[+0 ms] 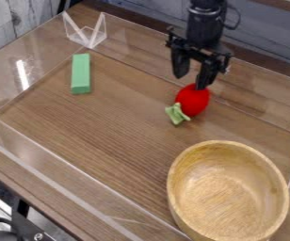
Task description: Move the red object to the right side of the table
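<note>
The pincer [198, 75] hung empty with its jaws partly apart, just above the red toy fruit [193, 99] lying on the tabletop [97, 141] at its six o'clock, leafy stem pointing toward seven o'clock.

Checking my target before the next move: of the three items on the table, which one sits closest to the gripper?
The red object, directly below the gripper. The green block lies far left, and the wooden bowl sits at the near right corner.

Black arm, black two-fingered claw [197, 76]
</note>
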`<move>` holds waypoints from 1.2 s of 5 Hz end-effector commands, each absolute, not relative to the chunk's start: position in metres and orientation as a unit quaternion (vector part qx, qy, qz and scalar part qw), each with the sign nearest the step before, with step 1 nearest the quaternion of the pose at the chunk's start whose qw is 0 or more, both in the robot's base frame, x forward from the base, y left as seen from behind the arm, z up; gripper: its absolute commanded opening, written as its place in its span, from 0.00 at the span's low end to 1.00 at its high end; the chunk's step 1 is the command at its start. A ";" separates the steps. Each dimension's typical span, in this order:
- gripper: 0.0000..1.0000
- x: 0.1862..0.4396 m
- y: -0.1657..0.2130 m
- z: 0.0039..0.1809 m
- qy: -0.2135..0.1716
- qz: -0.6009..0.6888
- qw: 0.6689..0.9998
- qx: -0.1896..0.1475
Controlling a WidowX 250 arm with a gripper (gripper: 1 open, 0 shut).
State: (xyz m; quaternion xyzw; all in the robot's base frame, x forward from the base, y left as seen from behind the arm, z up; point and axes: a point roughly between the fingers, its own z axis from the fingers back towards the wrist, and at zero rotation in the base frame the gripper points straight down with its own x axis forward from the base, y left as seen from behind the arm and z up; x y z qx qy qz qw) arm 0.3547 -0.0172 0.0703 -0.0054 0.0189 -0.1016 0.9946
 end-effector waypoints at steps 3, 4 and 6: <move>1.00 0.354 -0.038 0.095 -0.007 -0.092 0.996 -0.006; 1.00 0.353 -0.034 0.100 -0.009 -0.082 0.997 -0.006; 1.00 0.348 -0.023 0.106 -0.013 -0.060 0.998 -0.006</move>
